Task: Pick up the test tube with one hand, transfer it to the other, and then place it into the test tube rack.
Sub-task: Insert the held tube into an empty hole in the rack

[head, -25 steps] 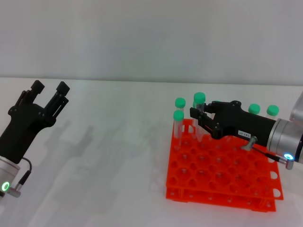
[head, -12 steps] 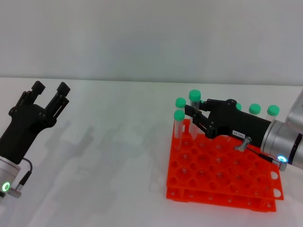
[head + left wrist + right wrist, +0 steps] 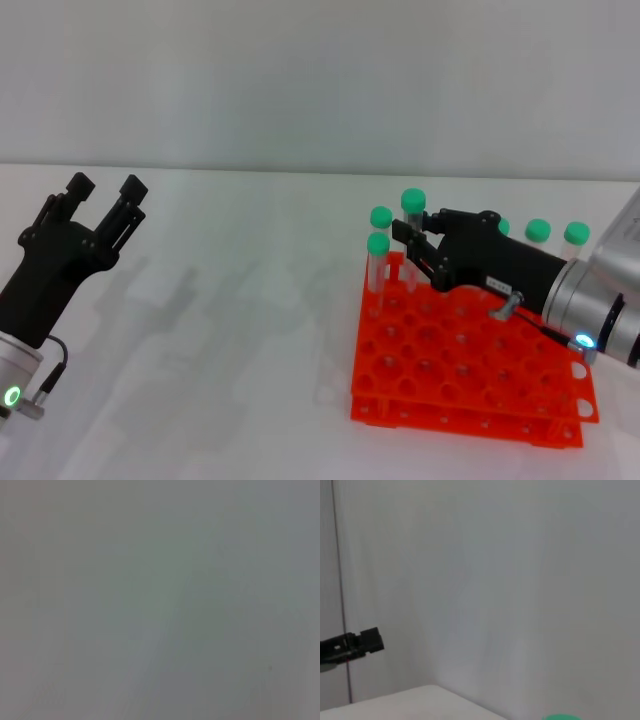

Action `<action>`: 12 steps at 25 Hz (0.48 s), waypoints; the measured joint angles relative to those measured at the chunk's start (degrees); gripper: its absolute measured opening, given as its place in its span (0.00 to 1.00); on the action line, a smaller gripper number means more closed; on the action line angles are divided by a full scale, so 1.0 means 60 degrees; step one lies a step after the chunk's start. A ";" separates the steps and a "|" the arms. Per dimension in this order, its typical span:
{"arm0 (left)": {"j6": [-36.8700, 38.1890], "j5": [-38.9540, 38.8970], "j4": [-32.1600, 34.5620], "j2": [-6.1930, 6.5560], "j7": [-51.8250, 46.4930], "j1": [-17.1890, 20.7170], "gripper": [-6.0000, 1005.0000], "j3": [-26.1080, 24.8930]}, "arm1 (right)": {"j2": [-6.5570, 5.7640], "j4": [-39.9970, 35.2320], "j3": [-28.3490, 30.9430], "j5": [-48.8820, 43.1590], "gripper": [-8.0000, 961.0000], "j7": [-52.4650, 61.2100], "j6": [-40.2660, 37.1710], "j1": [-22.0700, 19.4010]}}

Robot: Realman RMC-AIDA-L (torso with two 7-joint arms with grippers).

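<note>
right gripper (image 3: 408, 240): we see its fingers closed on the test tube (image 3: 412, 222), upright at the far left corner of the test tube rack (image 3: 470, 375), beside two capped tubes | left gripper (image 3: 104, 195): fingers spread, empty, raised over the desk (image 3: 230, 340), well apart

A white counter (image 3: 230, 330) spreads under everything, meeting a pale grey wall (image 3: 300, 80) at its far edge. Green-capped spare tubes — two (image 3: 378, 245) standing side by side, caps (image 3: 556, 232) further along — stand upright above the counter.
</note>
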 joint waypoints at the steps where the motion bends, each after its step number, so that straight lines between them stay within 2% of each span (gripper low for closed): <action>1: -0.0003 0.0000 0.0000 0.0000 0.0000 0.0008 0.79 0.0000 | -0.0001 -0.0001 -0.0190 0.0244 0.27 -0.0132 0.0064 0.0001; 3: -0.0005 0.0000 0.0000 0.0003 -0.0002 0.0021 0.79 0.0000 | 0.0000 -0.0001 -0.0546 0.0669 0.27 -0.0330 0.0156 0.0021; 12: -0.0023 -0.0002 0.0000 0.0015 -0.0002 0.0026 0.79 0.0000 | 0.0000 -0.0005 -0.0714 0.0808 0.27 -0.0373 0.0351 0.0007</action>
